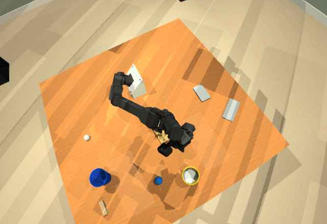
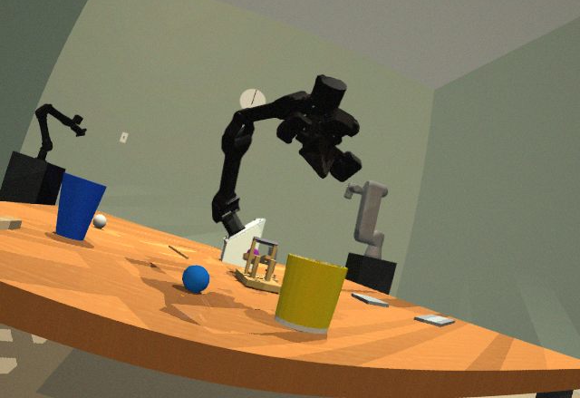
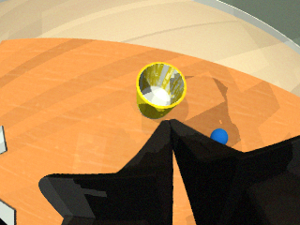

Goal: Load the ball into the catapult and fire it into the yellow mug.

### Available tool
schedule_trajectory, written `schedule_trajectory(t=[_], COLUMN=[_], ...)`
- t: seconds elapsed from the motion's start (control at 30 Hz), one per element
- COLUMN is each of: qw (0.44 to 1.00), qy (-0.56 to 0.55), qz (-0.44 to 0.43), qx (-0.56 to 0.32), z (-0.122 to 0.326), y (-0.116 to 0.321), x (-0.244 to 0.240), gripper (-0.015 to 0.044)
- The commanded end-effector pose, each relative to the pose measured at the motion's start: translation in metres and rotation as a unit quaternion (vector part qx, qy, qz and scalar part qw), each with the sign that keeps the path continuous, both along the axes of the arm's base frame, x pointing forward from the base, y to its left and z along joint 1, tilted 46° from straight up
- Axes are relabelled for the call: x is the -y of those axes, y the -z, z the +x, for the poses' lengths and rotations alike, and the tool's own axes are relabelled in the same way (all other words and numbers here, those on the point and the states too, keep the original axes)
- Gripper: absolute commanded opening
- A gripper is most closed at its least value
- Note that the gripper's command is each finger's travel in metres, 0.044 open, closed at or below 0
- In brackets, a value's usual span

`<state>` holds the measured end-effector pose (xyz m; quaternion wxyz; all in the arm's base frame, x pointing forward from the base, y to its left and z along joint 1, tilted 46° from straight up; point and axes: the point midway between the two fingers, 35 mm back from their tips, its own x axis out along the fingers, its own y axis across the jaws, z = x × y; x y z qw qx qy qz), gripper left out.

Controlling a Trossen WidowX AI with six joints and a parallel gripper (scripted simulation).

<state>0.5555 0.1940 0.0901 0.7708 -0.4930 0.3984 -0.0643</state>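
Note:
My gripper is shut and empty, its fingertips together, high above the table. The yellow mug stands upright near the table's edge, ahead of the fingertips in the wrist view. The wooden catapult stands on the table, partly hidden under my arm in the top view. A small purple thing shows at its frame; whether it is a ball I cannot tell. A blue ball lies on the table beside the mug, apart from it.
A blue cup, a white ball and a wooden block are on one side. Two flat grey plates lie on the other. A white wedge is at my arm's base.

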Motion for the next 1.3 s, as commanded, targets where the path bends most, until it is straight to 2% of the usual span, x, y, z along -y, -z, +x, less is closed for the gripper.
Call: schedule_trajectory(t=[0.0,0.3,0.63,0.93,1.27], qw=[0.997,0.973,0.92,0.85,0.748], qy=[-0.013,-0.041,-0.078,-0.11,-0.144], qz=[-0.053,-0.151,-0.261,-0.36,-0.465], qx=[-0.061,-0.169,-0.28,-0.368,-0.451], z=[-0.024,-0.075,-0.134,-0.184,-0.234], y=[0.03,0.073,0.107,0.124,0.128], x=[-0.001,0.003,0.013,0.028,0.048], gripper=[0.0,0.0,0.0,0.0,0.0])
